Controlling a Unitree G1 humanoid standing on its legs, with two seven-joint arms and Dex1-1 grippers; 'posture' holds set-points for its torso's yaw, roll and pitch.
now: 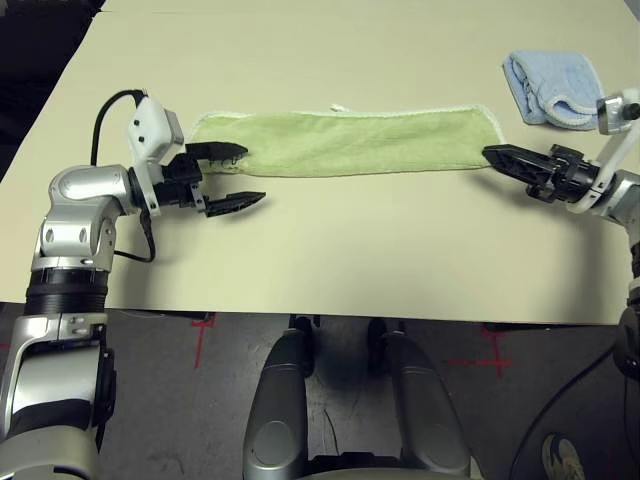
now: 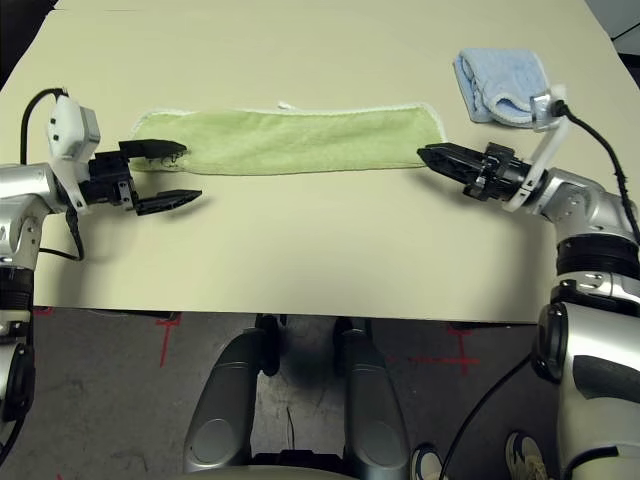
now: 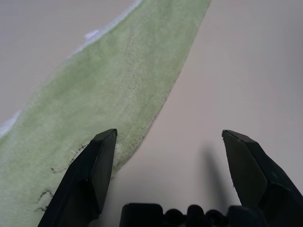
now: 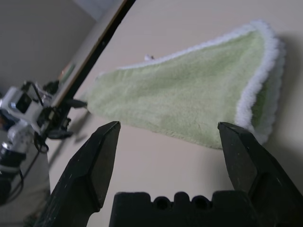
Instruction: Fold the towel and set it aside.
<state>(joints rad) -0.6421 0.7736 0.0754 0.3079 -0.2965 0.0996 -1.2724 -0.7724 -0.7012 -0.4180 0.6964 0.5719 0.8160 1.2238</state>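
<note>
The light green towel (image 1: 340, 143) lies as a long narrow folded strip across the table, its white edging along the far side and at the right end (image 4: 265, 56). A small white tag (image 1: 338, 107) sticks out at the far edge. My left gripper (image 1: 252, 175) is open at the strip's left end: the far finger (image 3: 90, 175) rests over the cloth beside dark embroidery (image 3: 57, 168), and the near finger (image 3: 251, 165) is over bare table. My right gripper (image 1: 492, 155) is open, its tips just short of the strip's right near corner, with nothing between them.
A smaller light blue folded cloth (image 1: 548, 88) lies at the far right, behind my right wrist. The beige table (image 1: 330, 260) has its near edge close to my body. A black cable (image 1: 105, 115) loops off my left wrist.
</note>
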